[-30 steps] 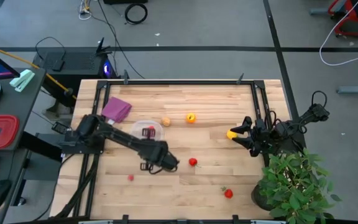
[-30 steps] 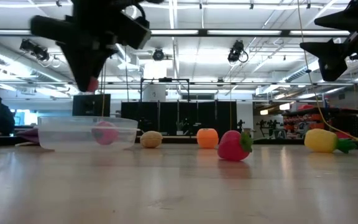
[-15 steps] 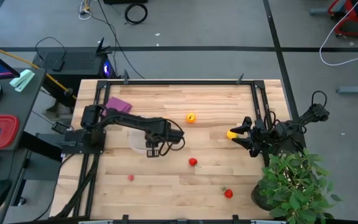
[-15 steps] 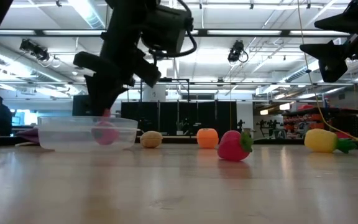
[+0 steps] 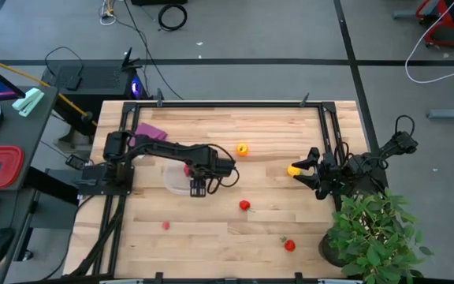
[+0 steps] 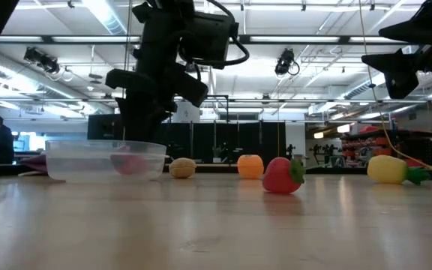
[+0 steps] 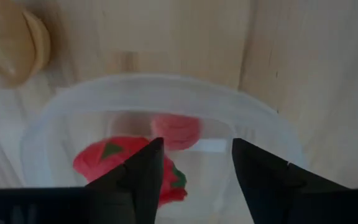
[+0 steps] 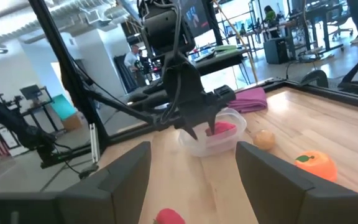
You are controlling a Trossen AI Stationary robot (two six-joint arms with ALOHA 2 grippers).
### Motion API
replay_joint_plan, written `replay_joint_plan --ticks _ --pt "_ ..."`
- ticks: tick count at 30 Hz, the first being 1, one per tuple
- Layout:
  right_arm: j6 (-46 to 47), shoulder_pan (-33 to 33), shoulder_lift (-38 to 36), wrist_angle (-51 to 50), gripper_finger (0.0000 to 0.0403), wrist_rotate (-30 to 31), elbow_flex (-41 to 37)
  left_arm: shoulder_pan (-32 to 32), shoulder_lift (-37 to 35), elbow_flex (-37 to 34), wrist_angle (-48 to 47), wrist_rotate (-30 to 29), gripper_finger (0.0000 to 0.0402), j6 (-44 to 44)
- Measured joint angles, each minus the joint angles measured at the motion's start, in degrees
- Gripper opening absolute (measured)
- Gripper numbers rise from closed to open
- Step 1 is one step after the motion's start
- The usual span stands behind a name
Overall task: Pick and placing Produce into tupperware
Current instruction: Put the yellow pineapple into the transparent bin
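Observation:
The clear round tupperware (image 7: 160,99) stands left of the table's middle, holding a red piece with green leaves (image 7: 114,163) and a pink piece (image 7: 176,129). My left gripper (image 7: 194,165) hangs open right above its near rim (image 5: 198,188), nothing between the fingers. More produce rests on the table: a tan piece (image 6: 182,168), an orange one (image 5: 243,149), a red strawberry (image 5: 244,205), a yellow piece (image 5: 293,169), a red piece (image 5: 289,245) and a small pink one (image 5: 165,225). My right gripper (image 5: 315,172) waits open at the right edge, raised above the yellow piece.
A purple cloth (image 5: 150,132) lies at the far left corner. A potted plant (image 5: 377,229) stands at the near right corner. A black rail frames the tabletop. Bare wood lies between the tupperware and the right arm.
My left gripper has carried a small red piece from the near side toward the table's far edge, come down over the tupperware and opened. The piece has left the fingers and now lies inside the tupperware.

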Motion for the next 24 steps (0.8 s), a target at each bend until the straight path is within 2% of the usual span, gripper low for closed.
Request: replay_joint_plan --ticks 6,13,17,20,24 --pt "3.75 0.01 0.00 -0.01 0.0246 -0.11 0.00 -0.04 0.00 0.01 -0.76 -0.29 0.0214 -0.96" --pt "6.56 0.01 0.15 -0.01 0.0246 0.16 0.00 0.11 0.00 0.07 -1.19 -0.47 0.0197 -4.51" --pt "7.52 -0.01 0.15 0.93 0.0246 5.66 0.08 0.11 0.02 0.07 -0.94 -0.76 0.0183 -5.86" --pt "6.47 -0.04 0.20 0.84 0.0246 9.80 2.52 0.15 0.01 0.09 0.27 -0.77 0.0175 -6.09" --pt "3.96 -0.63 2.35 -4.03 0.0246 7.94 10.82 0.15 0.00 0.09 0.59 -0.82 0.0168 -6.17"
